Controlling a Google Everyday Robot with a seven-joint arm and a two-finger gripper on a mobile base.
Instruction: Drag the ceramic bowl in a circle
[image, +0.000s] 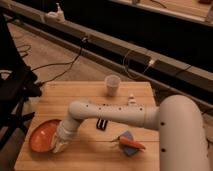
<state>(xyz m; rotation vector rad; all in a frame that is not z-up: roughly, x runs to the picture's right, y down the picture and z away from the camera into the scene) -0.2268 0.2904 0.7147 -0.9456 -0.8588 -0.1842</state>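
The ceramic bowl (44, 135) sits near the desk's (85, 95) front-left corner. My end effector (61, 146) is closed and rests on its right rim. I can't tell if the rim is pinched. Just right of the end effector lies a small black object (102, 124). A plastic cup (113, 85) stands well beyond it.

The work surface is a light wooden table (75, 92) with a plank top. Beyond it lies a plain tan floor (47, 52), crossed by loose black cables (62, 65). A long low ledge (100, 44) runs diagonally from upper left to right, backed by a dark panel (130, 22). A small white bottle-like item (58, 11) stands on the ledge at upper left. A black frame (12, 92), possibly a chair, stands just beside the table's left edge. Lighting is warm and dim.
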